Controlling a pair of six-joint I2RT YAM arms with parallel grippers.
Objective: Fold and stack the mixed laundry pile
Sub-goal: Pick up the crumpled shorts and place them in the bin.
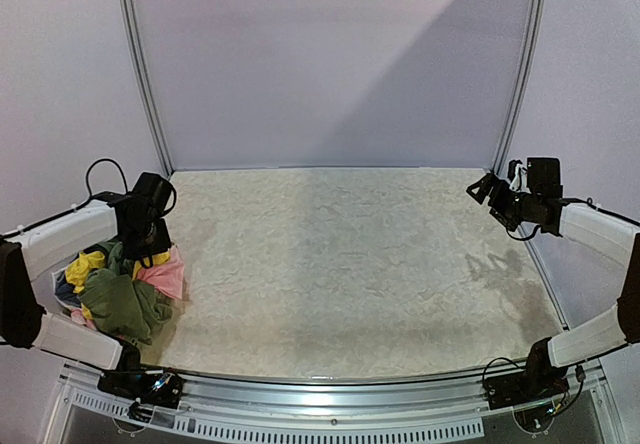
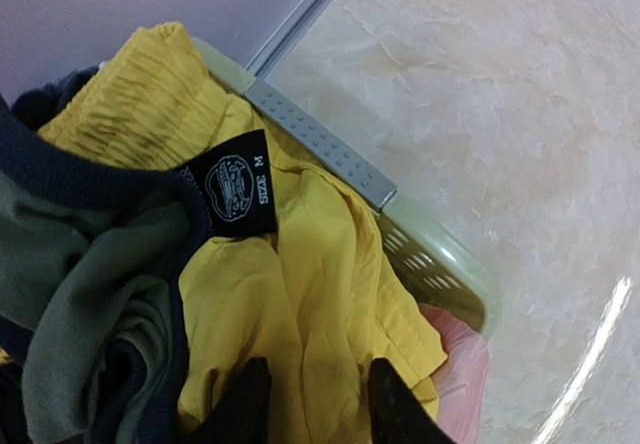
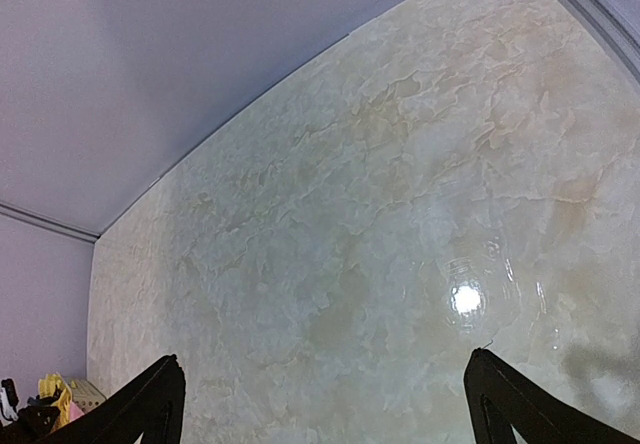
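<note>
The mixed laundry pile (image 1: pixel 120 289) fills a basket at the table's left edge. It holds yellow shorts (image 2: pixel 300 294) with a black size label, an olive-green top (image 1: pixel 125 304), a pink piece (image 1: pixel 165 276) and dark blue-grey cloth (image 2: pixel 60 164). My left gripper (image 2: pixel 320 404) is down on the pile, its jaws partly apart, with a fold of the yellow shorts between the fingers (image 2: pixel 245 404). My right gripper (image 3: pixel 325 404) is open and empty, held high at the right side (image 1: pixel 492 192), far from the pile.
The pale mesh laundry basket (image 2: pixel 400 224) holds the pile, and its rim runs beside my left fingers. The marbled tabletop (image 1: pixel 350 264) stretches to the right. Pale walls and metal frame posts (image 1: pixel 140 64) close the back and sides.
</note>
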